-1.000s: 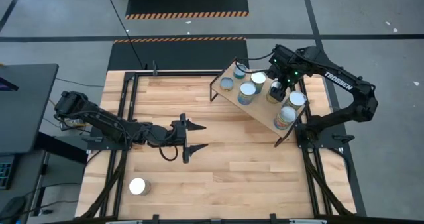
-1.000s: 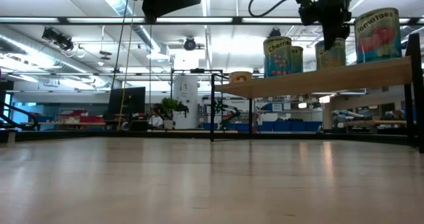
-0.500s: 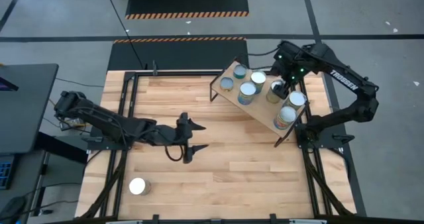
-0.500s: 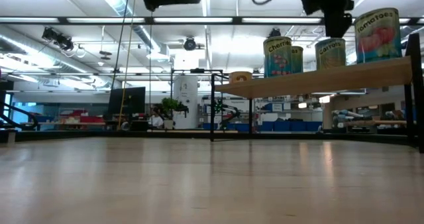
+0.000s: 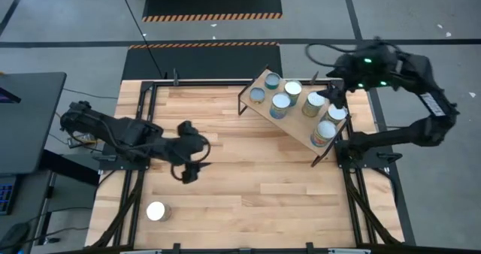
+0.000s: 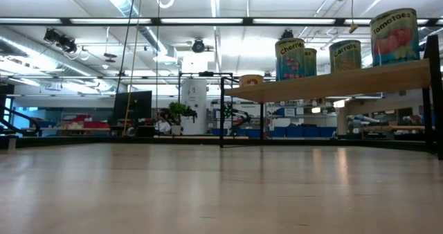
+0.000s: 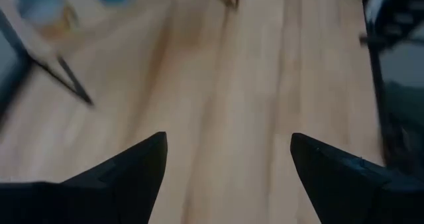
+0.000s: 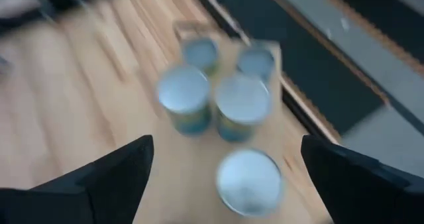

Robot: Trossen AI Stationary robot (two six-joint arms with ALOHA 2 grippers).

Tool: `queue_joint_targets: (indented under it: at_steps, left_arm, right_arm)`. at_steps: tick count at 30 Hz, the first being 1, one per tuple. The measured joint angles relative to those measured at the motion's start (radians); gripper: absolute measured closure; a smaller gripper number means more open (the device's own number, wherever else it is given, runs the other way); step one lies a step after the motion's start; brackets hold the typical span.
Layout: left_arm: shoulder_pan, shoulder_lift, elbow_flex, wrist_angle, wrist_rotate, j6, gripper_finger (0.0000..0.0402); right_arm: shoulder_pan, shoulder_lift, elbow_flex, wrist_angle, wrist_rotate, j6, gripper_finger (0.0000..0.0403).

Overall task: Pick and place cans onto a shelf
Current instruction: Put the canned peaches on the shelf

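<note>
The shelf [image 5: 301, 119], a light-wood board on a black frame, stands at the table's far right. Several cans stand upright on it, among them the carrots can [image 5: 314, 102] [image 6: 345, 56] and the tomatoes can [image 6: 394, 37]. One silver-topped can [image 5: 157, 210] stands on the table at the near left. My right gripper [image 5: 332, 96] [image 8: 226, 151] is open and empty, above the shelf's far right part, with the cans below it. My left gripper [image 5: 195, 160] [image 7: 228, 164] is open and empty over the bare table left of centre.
A black metal frame [image 5: 143, 134] runs along the table's sides. The plank tabletop [image 5: 255, 179] between the shelf and the lone can is bare wood. A desk [image 5: 26, 119] stands beyond the left edge.
My right gripper has let go of the carrots can, risen off it and gone toward the table's far right; the can stays upright on the shelf. My left gripper has drawn back toward the table's left edge and turned.
</note>
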Motion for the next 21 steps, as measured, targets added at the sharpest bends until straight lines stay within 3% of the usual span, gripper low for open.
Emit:
queue_joint_targets:
  at_steps: [3,8,13,21]
  left_arm:
    - [-0.050,0.000,0.014,-0.119,0.049,-0.100,0.0077]
    - [-0.244,0.002,0.012,-0.265,0.019,-0.353,0.0089]
    - [-0.398,0.003,-0.022,-0.280,0.057,-0.623,0.0099]
    - [-0.553,0.016,-0.093,-0.326,0.232,-0.919,0.0099]
  right_arm:
    - [0.081,-0.052,0.000,0.079,-0.001,0.041,0.0012]
    - [0.229,-0.066,0.000,0.216,0.017,0.092,0.0012]
    - [0.361,-0.004,0.000,0.402,0.027,0.088,0.0012]
    - [0.480,0.134,0.000,0.608,0.075,0.018,0.0011]
